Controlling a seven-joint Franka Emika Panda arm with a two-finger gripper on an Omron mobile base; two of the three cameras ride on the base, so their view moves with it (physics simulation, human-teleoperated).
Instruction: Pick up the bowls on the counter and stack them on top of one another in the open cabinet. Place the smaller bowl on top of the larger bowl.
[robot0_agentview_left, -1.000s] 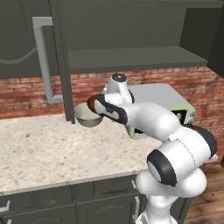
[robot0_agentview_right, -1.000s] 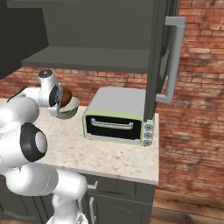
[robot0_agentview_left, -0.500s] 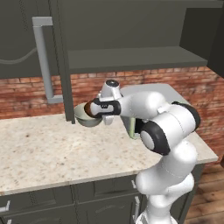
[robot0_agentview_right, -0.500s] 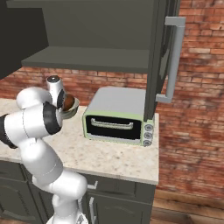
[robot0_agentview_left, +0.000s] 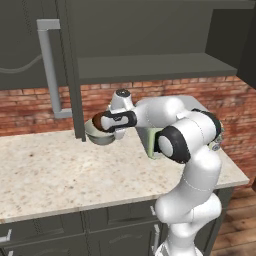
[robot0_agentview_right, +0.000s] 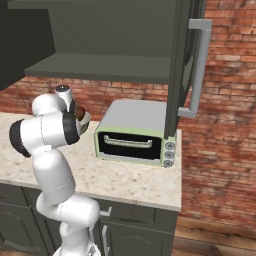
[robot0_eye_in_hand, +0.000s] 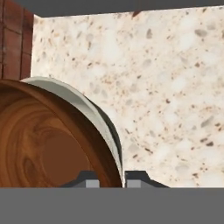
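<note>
My gripper (robot0_agentview_left: 106, 121) is shut on the rim of the smaller bowl (robot0_agentview_left: 98, 121), a dark reddish-brown wooden one held tilted on its side. Directly under and behind it, the larger pale grey-green bowl (robot0_agentview_left: 100, 137) rests on the counter (robot0_agentview_left: 50, 175) near the brick wall. In the hand view the smaller bowl (robot0_eye_in_hand: 48, 148) sits with its rim between the fingertips (robot0_eye_in_hand: 89, 180), and the larger bowl's (robot0_eye_in_hand: 94, 113) rim curves just behind it. From the right base view the smaller bowl (robot0_agentview_right: 80, 114) and larger bowl (robot0_agentview_right: 86, 120) peek out beside my arm. The cabinet (robot0_agentview_left: 150, 67) stands open above.
The cabinet door with its long grey handle (robot0_agentview_left: 50, 65) hangs open just left of the bowls. A pale green toaster oven (robot0_agentview_right: 132, 135) stands on the counter (robot0_agentview_right: 125, 180) to the right. A brick wall (robot0_agentview_right: 220, 150) backs the counter.
The arm's elbow has swung up while the hand stayed at the bowls. The smaller bowl has shifted slightly left in the grip.
</note>
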